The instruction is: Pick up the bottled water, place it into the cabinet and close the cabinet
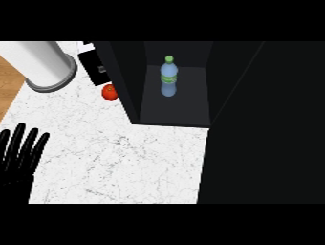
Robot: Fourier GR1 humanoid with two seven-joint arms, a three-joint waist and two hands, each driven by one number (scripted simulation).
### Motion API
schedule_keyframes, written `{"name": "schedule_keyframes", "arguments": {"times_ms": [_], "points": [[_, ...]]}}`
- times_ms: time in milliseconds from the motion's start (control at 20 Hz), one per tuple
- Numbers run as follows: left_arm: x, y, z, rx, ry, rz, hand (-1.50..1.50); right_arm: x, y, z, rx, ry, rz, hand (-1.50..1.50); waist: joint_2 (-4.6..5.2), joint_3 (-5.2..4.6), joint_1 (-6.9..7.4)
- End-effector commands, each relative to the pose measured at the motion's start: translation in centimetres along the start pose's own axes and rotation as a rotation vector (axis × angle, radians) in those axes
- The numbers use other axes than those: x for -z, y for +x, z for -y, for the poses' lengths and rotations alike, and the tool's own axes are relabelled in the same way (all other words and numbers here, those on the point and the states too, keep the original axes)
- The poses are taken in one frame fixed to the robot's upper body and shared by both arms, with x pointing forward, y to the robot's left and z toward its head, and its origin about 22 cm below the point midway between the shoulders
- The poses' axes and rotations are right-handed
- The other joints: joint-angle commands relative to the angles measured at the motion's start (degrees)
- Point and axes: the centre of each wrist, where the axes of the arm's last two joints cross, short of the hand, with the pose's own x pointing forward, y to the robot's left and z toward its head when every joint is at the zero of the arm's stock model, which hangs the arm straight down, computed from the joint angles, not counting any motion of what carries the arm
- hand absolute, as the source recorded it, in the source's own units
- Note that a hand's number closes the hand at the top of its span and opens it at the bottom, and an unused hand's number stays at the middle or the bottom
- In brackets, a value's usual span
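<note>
Standing upright on the dark shelf inside the open cabinet [193, 103], up toward twelve o'clock, the bottled water [169, 72] shows its green cap, with a faint reflection below it. Nothing touches it. At about eight o'clock the left hand [14, 160] rests over the white marble counter [123, 158], fingers straight and spread, holding nothing. A grey cylinder [45, 64] sits at eleven o'clock, and a small red fruit [109, 92] lies just beside the cabinet's left wall.

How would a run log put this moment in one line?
clear blue bottle: upright inside dark cabinet | door: open | left hand: open | right hand: unseen
</note>
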Motion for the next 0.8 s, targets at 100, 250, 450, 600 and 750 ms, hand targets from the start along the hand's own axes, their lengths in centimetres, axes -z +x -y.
{"name": "schedule_keyframes", "arguments": {"times_ms": [100, 250, 450, 600, 750], "points": [[-0.5, 2.2, -1.6, 0.001, -0.029, 0.007, -1.5, 2.6, 2.5, -2.6, 0.08, 0.113, 0.137, 1.5, 0.77, 0.03, 2.54], [-1.0, 2.1, -1.7, -0.009, -0.058, -0.013, -1.5, 2.9, 2.3, -2.4, 0.055, 0.153, 0.115, 1.5, 1.3, -0.08, 4.06], [-0.5, 3.1, -2.5, -0.001, -0.074, -0.002, -1.5, 3.5, 1.5, -2.2, 0.039, 0.177, 0.066, 1.5, 1.69, -0.1, 4.7], [-0.7, 3.4, -2.7, -0.002, -0.099, -0.012, -1.5, 3.7, 1.1, -1.8, 0.023, 0.174, 0.054, 1.5, 2.07, -0.21, 6.49], [-0.3, 3.8, -2.5, -0.017, -0.123, 0.011, -1.5, 3.9, 1.1, -1.5, 0.01, 0.206, 0.044, 1.5, 2.46, -0.24, 7.7]]}}
